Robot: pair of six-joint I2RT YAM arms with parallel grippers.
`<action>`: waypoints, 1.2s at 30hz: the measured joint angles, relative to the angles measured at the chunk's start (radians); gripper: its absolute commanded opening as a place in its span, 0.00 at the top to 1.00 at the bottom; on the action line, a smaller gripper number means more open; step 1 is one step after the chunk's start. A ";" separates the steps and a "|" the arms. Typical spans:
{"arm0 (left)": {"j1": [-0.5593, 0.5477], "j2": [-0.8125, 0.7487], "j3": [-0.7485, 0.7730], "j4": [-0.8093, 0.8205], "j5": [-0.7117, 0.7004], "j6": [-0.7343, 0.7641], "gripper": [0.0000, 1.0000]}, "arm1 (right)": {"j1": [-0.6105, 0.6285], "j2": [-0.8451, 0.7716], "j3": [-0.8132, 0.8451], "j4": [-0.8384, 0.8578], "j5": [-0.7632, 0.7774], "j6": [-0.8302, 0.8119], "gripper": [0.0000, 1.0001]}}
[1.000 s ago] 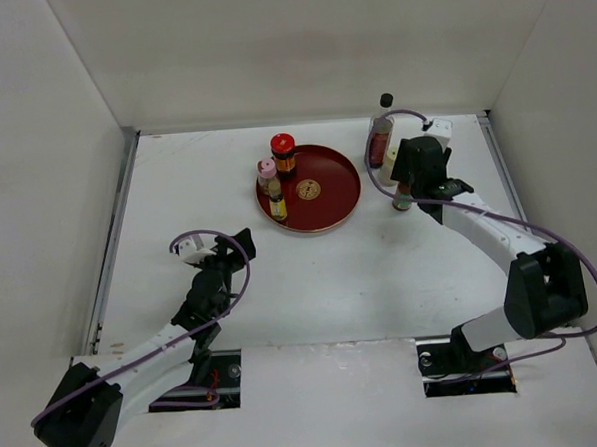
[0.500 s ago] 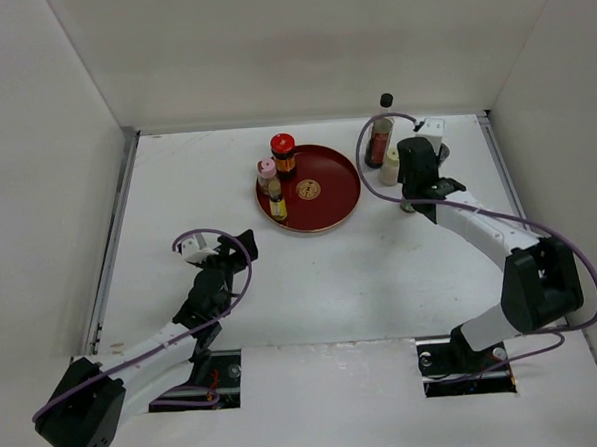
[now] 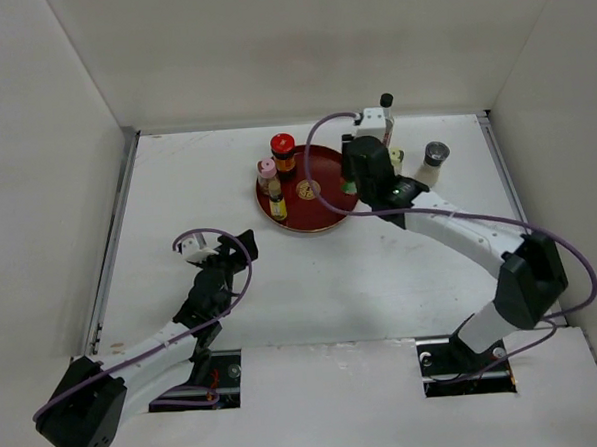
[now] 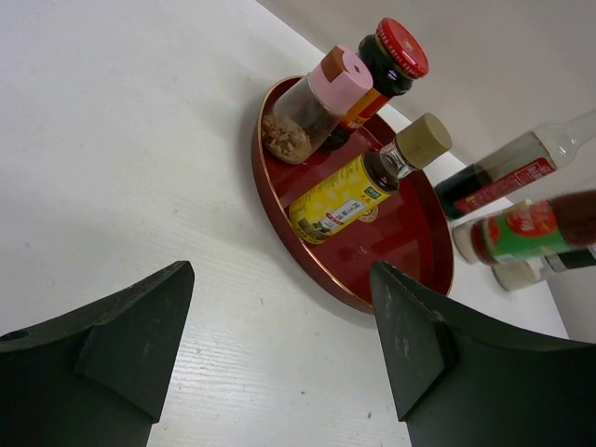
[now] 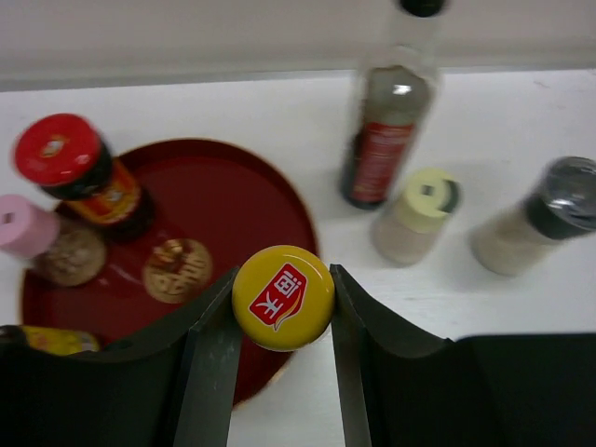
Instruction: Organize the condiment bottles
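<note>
My right gripper [image 5: 282, 279] is shut on the yellow cap of a condiment bottle [image 5: 282, 300], which hangs over the right edge of the red plate [image 5: 233, 196]. In the left wrist view that bottle's red and green label [image 4: 531, 233] shows beyond the plate. On the plate stand a red-capped jar [image 3: 282, 144], a pink-capped jar [image 3: 267, 169] and a small yellow-labelled bottle [image 3: 277, 207]. Behind the right gripper [image 3: 355, 185] stand the tall black-capped bottle [image 3: 385, 101], a cream-capped shaker [image 5: 426, 196] and a grey-capped shaker [image 3: 434, 156]. My left gripper [image 4: 279, 345] is open over bare table, short of the plate.
White walls close in the table on the left, back and right. The right arm's purple cable [image 3: 319, 132] loops over the plate's back edge. Bare white table lies between the left gripper [image 3: 241, 241] and the plate rim [image 3: 324, 225].
The right gripper shut on the yellow-capped bottle near the cream shaker and carried it left to the plate's right edge. The left arm stayed put.
</note>
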 measured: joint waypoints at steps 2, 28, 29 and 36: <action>0.000 -0.005 0.000 0.000 0.003 0.000 0.25 | 0.036 0.082 0.066 0.009 -0.021 0.011 0.73; 0.000 0.020 0.000 0.004 0.018 0.000 0.25 | 0.145 0.537 0.439 0.049 -0.072 0.029 0.64; 0.000 0.020 0.000 0.004 0.018 0.000 0.25 | 0.146 0.539 0.440 0.050 -0.072 0.030 0.63; 0.000 0.019 0.000 0.004 0.018 0.000 0.25 | 0.155 0.544 0.441 0.083 -0.066 0.048 0.39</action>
